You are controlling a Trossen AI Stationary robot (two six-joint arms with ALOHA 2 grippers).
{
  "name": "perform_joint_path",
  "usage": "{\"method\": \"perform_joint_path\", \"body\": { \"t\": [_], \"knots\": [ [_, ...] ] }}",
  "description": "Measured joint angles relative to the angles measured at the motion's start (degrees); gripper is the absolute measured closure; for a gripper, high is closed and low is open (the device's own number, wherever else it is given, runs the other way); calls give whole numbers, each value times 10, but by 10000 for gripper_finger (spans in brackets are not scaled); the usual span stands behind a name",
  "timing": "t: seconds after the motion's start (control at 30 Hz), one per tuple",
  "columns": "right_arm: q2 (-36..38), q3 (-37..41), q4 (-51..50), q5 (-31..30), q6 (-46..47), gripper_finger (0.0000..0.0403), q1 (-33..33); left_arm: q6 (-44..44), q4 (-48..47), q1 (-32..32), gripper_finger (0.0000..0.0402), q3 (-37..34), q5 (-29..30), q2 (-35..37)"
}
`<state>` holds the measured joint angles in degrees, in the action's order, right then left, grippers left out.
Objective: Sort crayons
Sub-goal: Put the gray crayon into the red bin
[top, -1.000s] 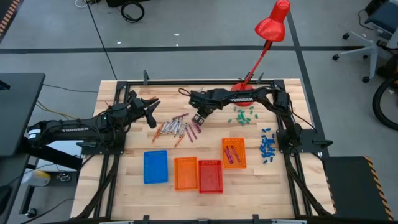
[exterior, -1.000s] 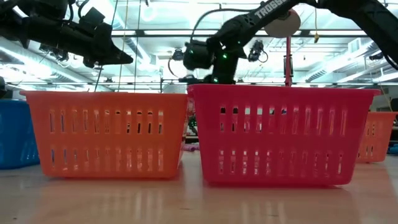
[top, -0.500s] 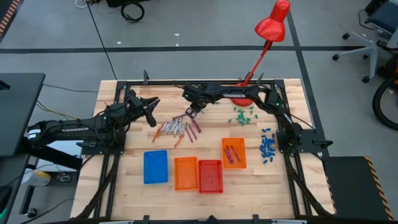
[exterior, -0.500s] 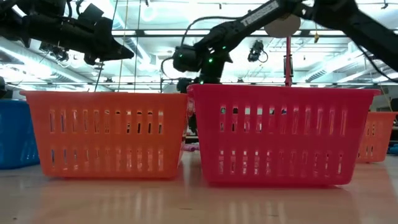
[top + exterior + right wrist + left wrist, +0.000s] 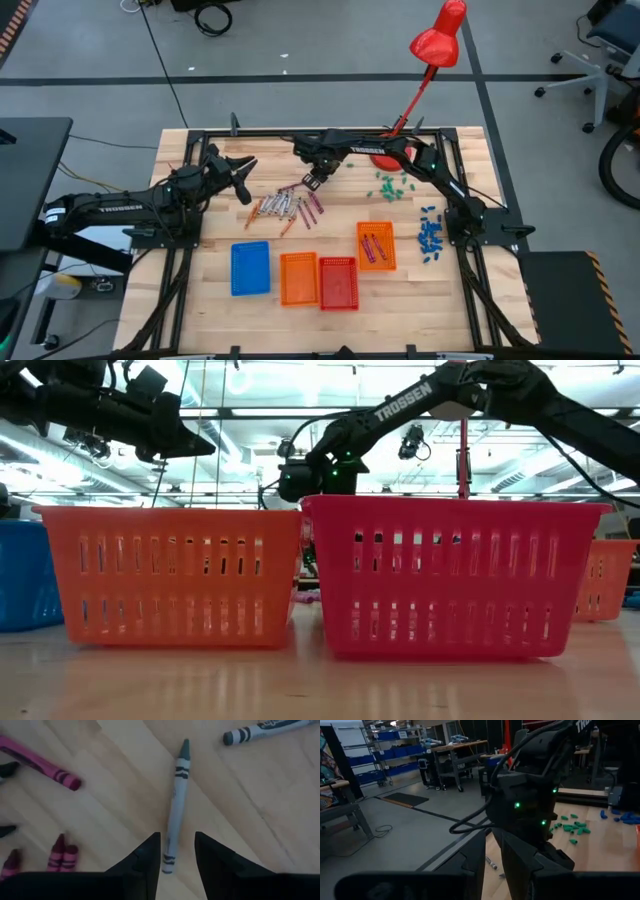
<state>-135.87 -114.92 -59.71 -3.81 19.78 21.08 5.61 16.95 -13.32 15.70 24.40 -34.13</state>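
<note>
On the wooden desk (image 5: 210, 300), the right gripper (image 5: 177, 851) hovers with fingers apart straddling the grey crayon (image 5: 176, 795), whose length points straight ahead; left arm waits off aside.

- Past our left gripper (image 5: 493, 865), its two dark fingers a narrow gap apart, we see the other arm (image 5: 530, 805) with green lights lit.
- Teal-green bits (image 5: 574, 827) lie scattered on the wooden table (image 5: 605, 850); one crayon (image 5: 491, 864) lies near its edge.
</note>
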Motion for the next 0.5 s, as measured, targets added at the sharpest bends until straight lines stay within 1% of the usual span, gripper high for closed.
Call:
{"method": "perform_joint_path", "body": {
  "t": [0.07,0.3,0.5],
  "knots": [
    [0,1,-13,3,-3,279,0,0,0,0,331,0,0,0],
    [0,1,-12,4,-18,282,-1,0,0,0,331,0,0,0],
    [0,1,15,3,-20,300,-1,0,0,0,331,0,0,0]
  ]
}}
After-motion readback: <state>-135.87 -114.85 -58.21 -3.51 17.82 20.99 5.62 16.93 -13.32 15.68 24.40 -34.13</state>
